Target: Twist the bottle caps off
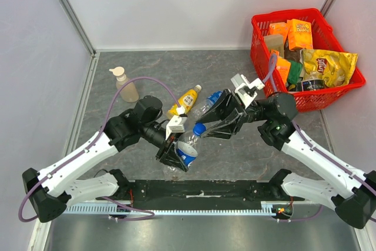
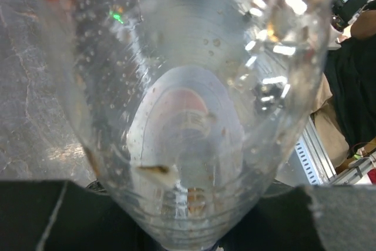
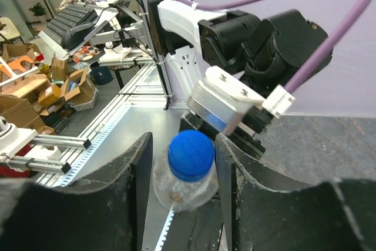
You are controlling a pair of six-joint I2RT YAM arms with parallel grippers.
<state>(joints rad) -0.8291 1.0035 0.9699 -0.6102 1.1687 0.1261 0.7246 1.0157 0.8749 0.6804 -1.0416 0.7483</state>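
Observation:
My left gripper [image 1: 178, 156] is shut on the body of a clear bottle [image 1: 188, 145] with a blue label, held tilted above the table's near edge. This bottle [image 2: 188, 86] fills the left wrist view, with the left gripper [image 2: 188, 230] clamped low on it. Its blue cap [image 1: 198, 128] points toward my right gripper [image 1: 203, 129]. In the right wrist view the blue cap [image 3: 191, 154] sits between the right gripper [image 3: 183, 143] fingers, with a gap at the left finger [image 3: 138, 168]. A juice bottle [image 1: 187, 99] with a white cap [image 1: 198, 88] and another clear bottle [image 1: 208, 103] lie behind.
A beige pump soap bottle [image 1: 124, 84] stands at the back left. A red basket [image 1: 259, 57] of snack packs fills the back right corner. The left arm's wrist [image 3: 247, 57] looms close behind the cap in the right wrist view.

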